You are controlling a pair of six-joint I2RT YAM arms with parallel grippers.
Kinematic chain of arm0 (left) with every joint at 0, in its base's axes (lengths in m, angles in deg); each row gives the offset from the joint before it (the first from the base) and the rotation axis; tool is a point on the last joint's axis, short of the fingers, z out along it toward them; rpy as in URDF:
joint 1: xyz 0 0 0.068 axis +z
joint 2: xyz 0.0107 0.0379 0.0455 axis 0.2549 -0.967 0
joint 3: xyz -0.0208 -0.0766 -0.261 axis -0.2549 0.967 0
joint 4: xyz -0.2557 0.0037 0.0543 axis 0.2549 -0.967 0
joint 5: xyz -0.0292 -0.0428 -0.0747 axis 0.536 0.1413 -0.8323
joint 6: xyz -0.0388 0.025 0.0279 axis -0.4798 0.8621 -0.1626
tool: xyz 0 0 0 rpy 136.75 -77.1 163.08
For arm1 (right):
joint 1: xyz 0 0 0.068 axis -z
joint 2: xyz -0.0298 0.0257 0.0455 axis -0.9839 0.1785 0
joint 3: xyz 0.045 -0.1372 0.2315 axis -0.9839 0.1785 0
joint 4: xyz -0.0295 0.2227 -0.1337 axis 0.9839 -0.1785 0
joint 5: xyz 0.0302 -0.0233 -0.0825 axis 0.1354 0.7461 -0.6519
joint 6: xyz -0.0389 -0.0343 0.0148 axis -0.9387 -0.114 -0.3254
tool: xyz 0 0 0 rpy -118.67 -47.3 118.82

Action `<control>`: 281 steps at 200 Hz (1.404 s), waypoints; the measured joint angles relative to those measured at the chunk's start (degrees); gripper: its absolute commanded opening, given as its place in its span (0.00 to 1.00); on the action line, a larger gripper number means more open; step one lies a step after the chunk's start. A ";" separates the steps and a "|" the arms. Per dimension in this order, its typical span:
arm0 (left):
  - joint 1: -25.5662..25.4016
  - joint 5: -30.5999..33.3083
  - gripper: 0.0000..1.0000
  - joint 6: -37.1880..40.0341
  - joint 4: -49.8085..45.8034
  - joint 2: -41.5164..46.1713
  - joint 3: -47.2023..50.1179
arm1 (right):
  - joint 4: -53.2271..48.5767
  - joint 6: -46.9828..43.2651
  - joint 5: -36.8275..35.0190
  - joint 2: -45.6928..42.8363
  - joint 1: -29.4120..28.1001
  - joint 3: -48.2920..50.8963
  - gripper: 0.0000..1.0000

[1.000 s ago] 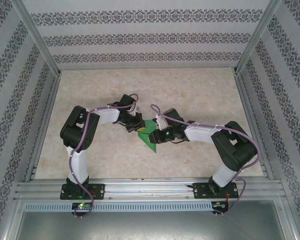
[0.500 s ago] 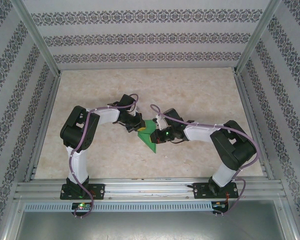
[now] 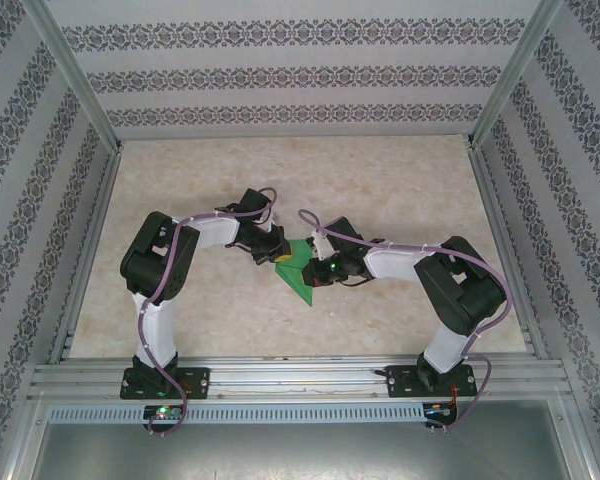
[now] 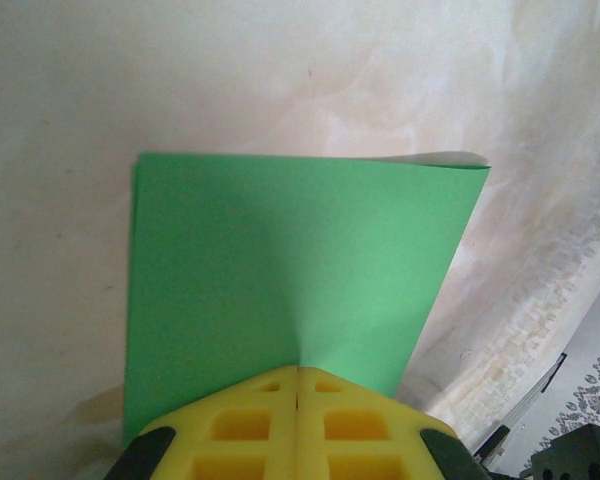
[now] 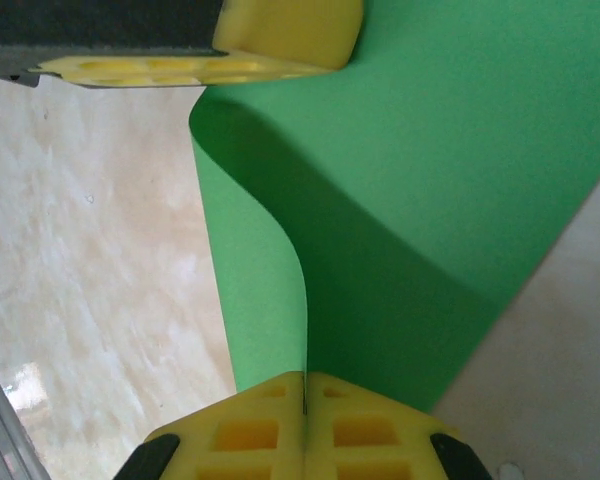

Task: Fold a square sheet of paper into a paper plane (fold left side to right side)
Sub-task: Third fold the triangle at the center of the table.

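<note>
Ok, square sheet of paper (image 3: 298, 270) lies mid table (image 3: 400, 200). My left gripper (image 4: 297, 385) & right gripper (image 5: 305, 392) each pinch an edge. Flap curls over, uncreased; I'd say 1st fold underway, nose + wings to go.

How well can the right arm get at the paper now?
Likely yes: the right pincer is shut on a raised edge of the paper, nothing between them. The left pincer grips another edge.
</note>
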 measured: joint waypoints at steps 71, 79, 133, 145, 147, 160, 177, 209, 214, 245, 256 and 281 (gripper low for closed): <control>0.00 0.00 0.05 0.00 0.00 0.00 0.00 | -0.44 0.00 -0.39 0.24 -0.02 -0.63 0.00; 0.00 0.00 0.05 -0.02 0.00 0.00 0.00 | -0.44 -0.02 -0.39 0.26 -0.02 -0.70 0.00; 0.00 0.00 0.05 0.00 0.02 0.00 0.00 | -0.44 -0.02 -0.39 1.18 -0.04 -0.87 0.00; -0.02 0.00 0.05 0.00 0.00 0.00 0.00 | -0.46 -0.02 -0.39 1.40 -0.15 -0.98 0.00; 0.00 0.00 0.05 -0.02 0.00 0.00 0.00 | -0.46 -0.02 -0.37 1.42 -0.15 -1.01 0.00; 0.00 0.00 0.05 -0.02 0.00 0.00 0.00 | -0.46 -0.04 -0.37 1.73 -0.26 -1.18 0.00; -0.02 0.00 0.05 -0.02 0.00 0.00 0.00 | -0.48 -0.04 -0.39 2.10 -0.55 -1.22 0.00; -0.02 0.00 0.05 -0.02 0.02 0.00 0.00 | -0.83 -0.04 -0.35 2.84 -0.55 -1.57 0.00; 0.00 0.00 0.06 -0.02 0.02 0.00 0.00 | -0.87 -0.04 -0.37 2.84 -0.55 -1.62 0.00; -0.02 0.00 0.08 0.00 0.00 0.00 0.00 | -1.29 -0.07 -0.37 3.10 -0.87 -1.99 0.00; -0.02 0.00 0.08 0.00 0.00 0.00 -0.04 | -1.46 -0.07 -0.39 3.10 -0.90 -2.05 0.00; -0.11 0.46 0.12 0.09 -0.76 0.00 -0.59 | -1.51 -0.07 -0.44 3.19 -0.90 -2.10 0.00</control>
